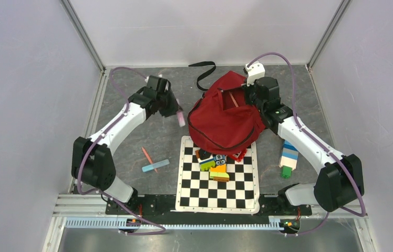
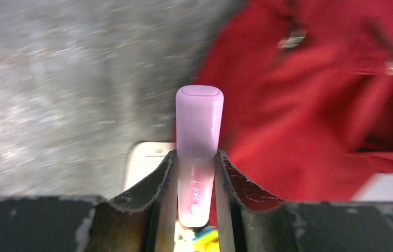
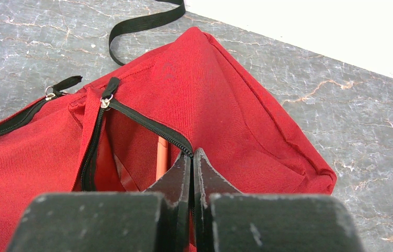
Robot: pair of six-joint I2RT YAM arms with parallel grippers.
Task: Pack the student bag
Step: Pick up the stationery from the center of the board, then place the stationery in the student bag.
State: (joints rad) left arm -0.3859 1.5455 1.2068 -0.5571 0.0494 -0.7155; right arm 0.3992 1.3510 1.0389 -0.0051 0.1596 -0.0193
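Right wrist: right tool (image 3: 193,154) clamped on student bag (image 3: 220,100) opening.

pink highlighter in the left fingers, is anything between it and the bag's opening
Nothing visible. The highlighter hangs beside the student bag; the right fingers pinch its zipper edge at the open mouth.

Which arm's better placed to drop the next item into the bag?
Left. The left hand clamps the pink highlighter right beside the student bag. The right hand is shut on the bag's zipper edge, holding the opening apart, so it is probably best kept there.
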